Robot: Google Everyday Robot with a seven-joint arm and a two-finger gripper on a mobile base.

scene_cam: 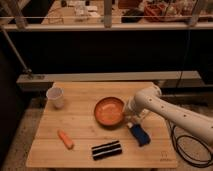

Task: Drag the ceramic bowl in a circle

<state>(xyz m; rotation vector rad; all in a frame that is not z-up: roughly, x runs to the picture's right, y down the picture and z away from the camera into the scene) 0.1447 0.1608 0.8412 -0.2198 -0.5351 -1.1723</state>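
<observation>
The ceramic bowl, round, shallow and orange-brown, sits on the wooden table a little right of its middle. My gripper is at the bowl's right rim, at the end of the white arm that reaches in from the right. The wrist hides the spot where gripper and rim meet.
A white cup stands at the table's back left. An orange carrot lies front left, and a black striped packet lies near the front edge. A blue object lies just right and in front of the bowl. Cables trail on the floor to the right.
</observation>
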